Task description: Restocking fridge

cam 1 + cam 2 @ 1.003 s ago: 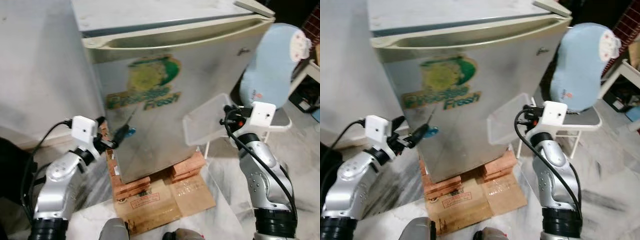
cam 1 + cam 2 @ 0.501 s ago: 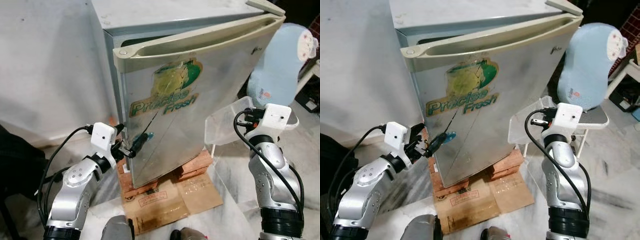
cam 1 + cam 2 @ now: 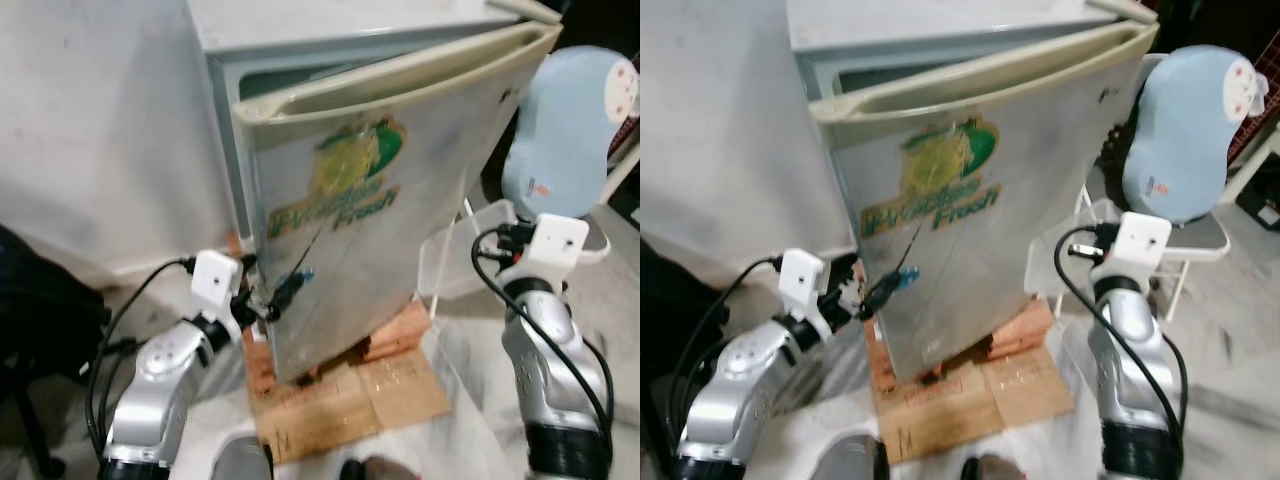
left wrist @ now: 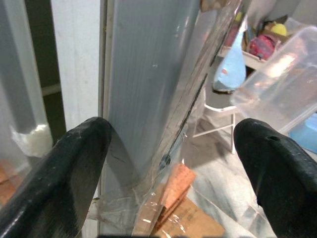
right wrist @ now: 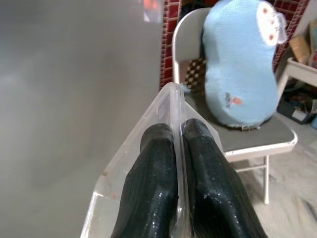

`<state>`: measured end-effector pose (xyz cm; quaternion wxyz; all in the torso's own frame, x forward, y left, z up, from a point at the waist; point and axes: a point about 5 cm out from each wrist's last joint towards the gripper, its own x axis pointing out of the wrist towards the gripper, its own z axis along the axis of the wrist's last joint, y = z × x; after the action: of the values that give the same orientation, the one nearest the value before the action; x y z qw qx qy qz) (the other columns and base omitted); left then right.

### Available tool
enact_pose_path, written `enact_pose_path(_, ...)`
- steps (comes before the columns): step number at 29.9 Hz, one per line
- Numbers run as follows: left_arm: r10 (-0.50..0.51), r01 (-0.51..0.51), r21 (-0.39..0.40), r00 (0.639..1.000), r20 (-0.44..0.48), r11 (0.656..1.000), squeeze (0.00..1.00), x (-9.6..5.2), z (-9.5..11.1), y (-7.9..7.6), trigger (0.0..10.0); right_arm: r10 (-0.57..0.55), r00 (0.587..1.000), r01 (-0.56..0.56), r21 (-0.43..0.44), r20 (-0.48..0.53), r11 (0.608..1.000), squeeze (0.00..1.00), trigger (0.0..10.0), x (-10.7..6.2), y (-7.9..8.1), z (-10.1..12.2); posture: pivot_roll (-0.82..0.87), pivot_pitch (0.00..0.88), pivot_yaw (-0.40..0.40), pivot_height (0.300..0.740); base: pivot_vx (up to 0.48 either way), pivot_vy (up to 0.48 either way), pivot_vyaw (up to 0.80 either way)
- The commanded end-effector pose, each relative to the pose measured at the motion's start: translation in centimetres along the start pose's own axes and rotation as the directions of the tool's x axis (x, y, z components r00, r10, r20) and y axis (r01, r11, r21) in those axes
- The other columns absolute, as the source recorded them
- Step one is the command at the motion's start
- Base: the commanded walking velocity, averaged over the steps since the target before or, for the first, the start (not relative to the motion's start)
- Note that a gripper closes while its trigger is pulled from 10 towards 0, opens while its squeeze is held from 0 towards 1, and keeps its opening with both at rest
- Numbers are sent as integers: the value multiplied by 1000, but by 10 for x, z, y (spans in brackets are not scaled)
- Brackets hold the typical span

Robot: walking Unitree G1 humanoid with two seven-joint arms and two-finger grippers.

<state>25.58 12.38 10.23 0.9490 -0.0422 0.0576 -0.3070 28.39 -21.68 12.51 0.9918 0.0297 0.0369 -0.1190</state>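
The left claw (image 4: 168, 163) has its two black, matte, rounded fingers (image 4: 69, 168) spread wide apart, straddling the free edge of the fridge door (image 3: 970, 200) low down. One finger sits on the inner side of the door by the gap and the other lies out in front of the outer face. From the head views, the claw (image 3: 275, 298) reaches in at the lower left edge of the door, by a small blue mark on the metal.

The right claw (image 5: 173, 148) is pressed together, its ribbed black fingers pinching the thin wall of a clear plastic container (image 5: 148, 129), a rigid see-through box with rounded corners. The container (image 3: 465, 250) is held up beside the right side of the fridge, in front of the chair.

The fridge (image 3: 330, 30) is a small single-door unit with a dull, scuffed silver door that stands ajar, a long moulded cream handle recess along the door's top and a yellow-green sticker with lettering on the front. It stands on reddish bricks (image 3: 400, 325) with flattened brown cardboard (image 3: 350, 395) spread on the marble floor (image 3: 1230, 340) in front.

To the right is a metal folding chair (image 5: 257, 139) carrying a pale blue, soft, bean-shaped plush toy (image 5: 240, 64) with a white patch at its top.
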Motion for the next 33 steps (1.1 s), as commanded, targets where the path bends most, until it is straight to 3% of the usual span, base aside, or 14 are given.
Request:
enact_pose_path(1,-164,164,21,986,32,986,0,16,9,-30,10000,-13,1000,13,-8,15,1000,0,10000,-2,-5,2,-11,75,-54,740,0,-401,-650)
enact_pose_path(26,-185,184,36,982,27,982,0,22,9,-36,10000,-108,994,107,-97,-2,990,0,10000,-18,-25,-5,-32,60,-43,740,0,-362,-72)
enact_pose_path(33,-210,209,34,977,32,977,0,31,13,-39,10000,-133,991,132,-96,4,987,0,10000,-20,-28,-4,-39,63,-30,740,0,-79,0)
